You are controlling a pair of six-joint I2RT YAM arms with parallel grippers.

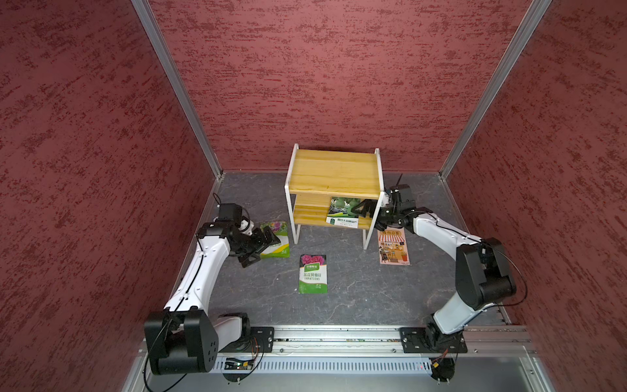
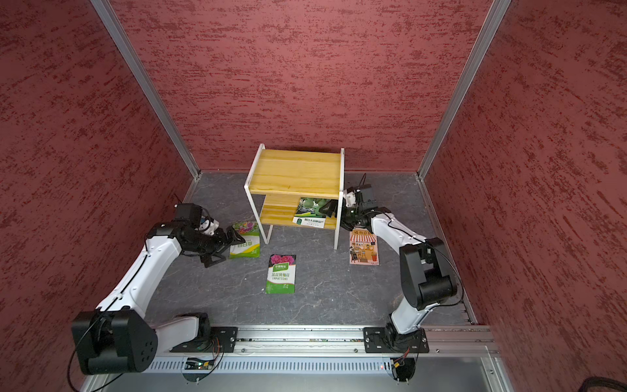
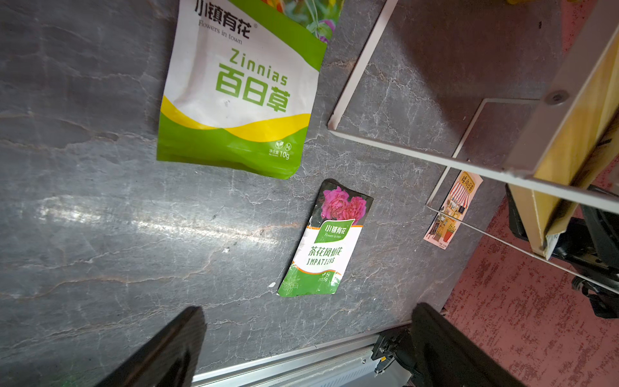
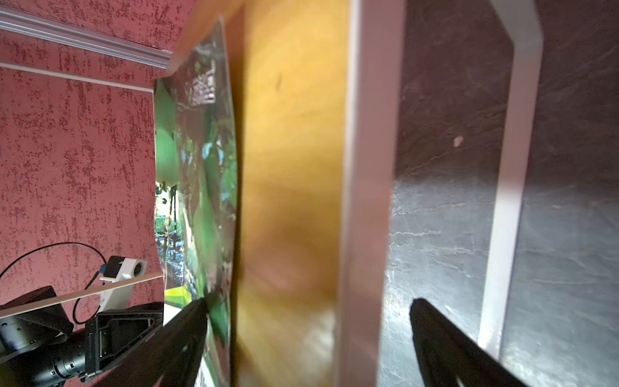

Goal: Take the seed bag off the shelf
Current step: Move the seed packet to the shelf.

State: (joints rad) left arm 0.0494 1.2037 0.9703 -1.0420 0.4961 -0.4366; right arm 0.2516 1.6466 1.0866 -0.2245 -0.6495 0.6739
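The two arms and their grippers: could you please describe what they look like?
Both the left arm and the right arm have glossy white link shells between bulky black joint housings, with thin black cables running along them. Each is mounted on a silver rail. The left gripper and right gripper are all black, with flat, tapering fingers.

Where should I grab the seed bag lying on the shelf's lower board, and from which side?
Probably its edge nearest the right end effector, coming in level through the open right end of the shelf. The seed bag lies flat on the lower board with the upper board over it, so reaching from above looks blocked.
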